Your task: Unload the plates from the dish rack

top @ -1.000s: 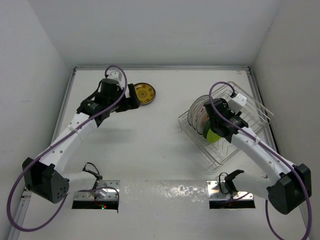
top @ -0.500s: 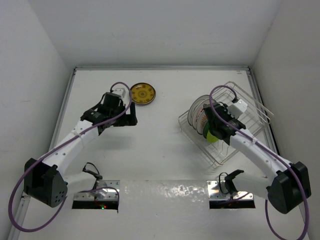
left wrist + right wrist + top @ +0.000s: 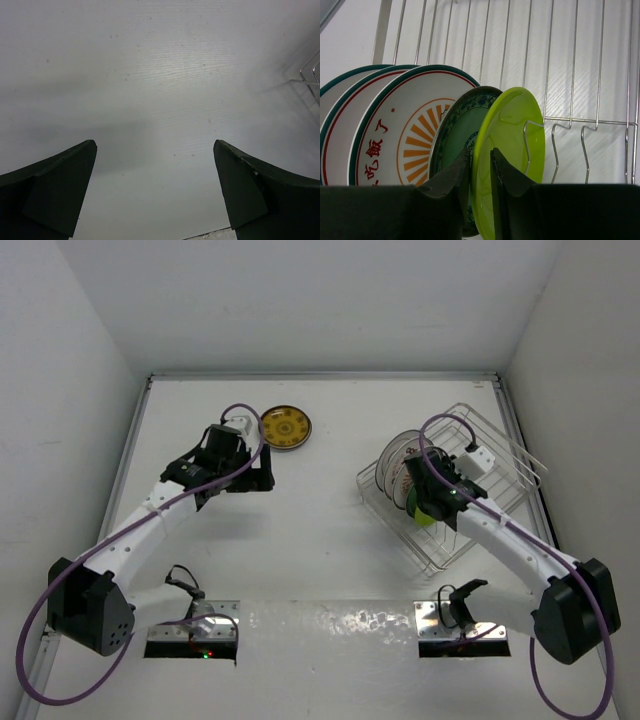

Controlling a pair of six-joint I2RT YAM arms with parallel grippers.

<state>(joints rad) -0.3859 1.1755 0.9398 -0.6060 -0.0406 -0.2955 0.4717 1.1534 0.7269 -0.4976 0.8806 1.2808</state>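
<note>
Silvery wire dish rack [image 3: 505,455], right on the white tabletop [image 3: 330,530], holds upright round plates [image 3: 385,140]. Jaws of the right gripper [image 3: 480,156] pinch the round lime-green plate [image 3: 515,130] by its rim. The next move probably calls for a straight lift clear of the tines. Jaws of the left gripper [image 3: 155,145] gape, empty.

The dish rack [image 3: 495,470], a square silvery wire basket, sits turned at an angle on the right of the bench [image 3: 330,540]. Standing on edge among its tines are three white plates [image 3: 375,125] with green-and-red rims, the nearest showing an orange sunburst. Next come a teal-patterned plate [image 3: 457,135] and a lime-green plate [image 3: 512,135]. A small dark-patterned yellow plate [image 3: 286,427] lies flat on the bench, well apart from the rack.
</note>
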